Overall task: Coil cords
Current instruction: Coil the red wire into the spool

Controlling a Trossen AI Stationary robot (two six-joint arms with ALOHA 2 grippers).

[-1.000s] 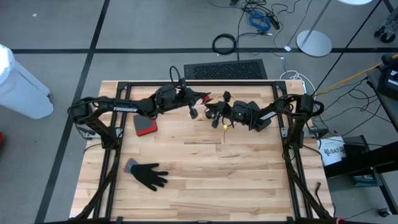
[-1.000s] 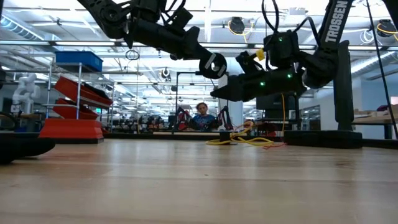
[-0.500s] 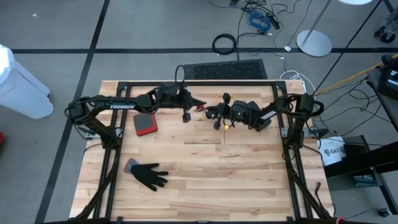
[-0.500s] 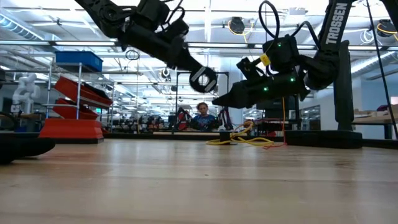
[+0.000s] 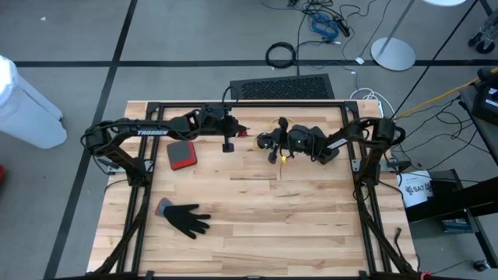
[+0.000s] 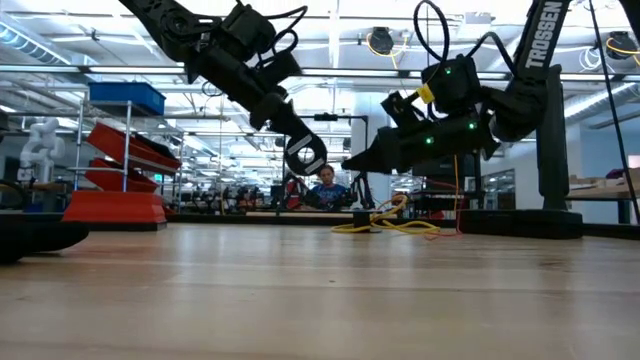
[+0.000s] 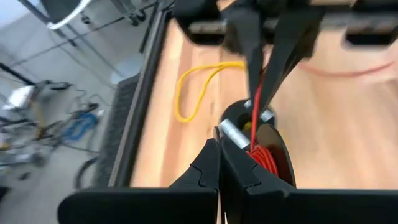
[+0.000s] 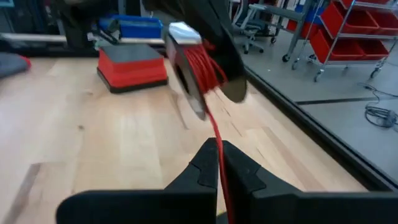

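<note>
My left gripper (image 5: 228, 144) hangs over the table's far middle, shut on a black spool (image 7: 258, 146) wound with red cord; the spool also shows in the right wrist view (image 8: 199, 68) and the low view (image 6: 305, 158). My right gripper (image 5: 266, 143) is just to the right of the spool, shut on the red cord (image 8: 214, 134) that runs off it. A yellow-orange cord (image 7: 189, 93) lies loose on the table below and beyond the grippers, and shows in the low view (image 6: 400, 222). I see thin black cords on my left arm and on the floor. My left gripper holds the spool at its rim beside a silver piece (image 7: 231, 133), pinched between its shut fingers. The fingers slant down from the table's left. The spool hangs at the fingertips, clear of the table. My right gripper pinches the red cord (image 8: 217, 149) between its two fingertips, a short way from the spool. The fingers come from the table's right, slanting down. The cord runs straight and taut from the spool to the fingers, clear of the table.
A red and black box (image 5: 181, 155) stands left of the grippers, and a black glove (image 5: 185, 219) lies near the front left. A black mat (image 5: 282, 87) lies at the far edge. A thick black cable ring (image 5: 281, 54) lies on the floor. A person (image 6: 325, 185) sits beyond the table.
My left gripper has gone down and toward the table's left edge with the spool, tipping more steeply downward. My right gripper has tipped its fingers downward and stayed shut on the red cord, which stays stretched between the two grippers.
</note>
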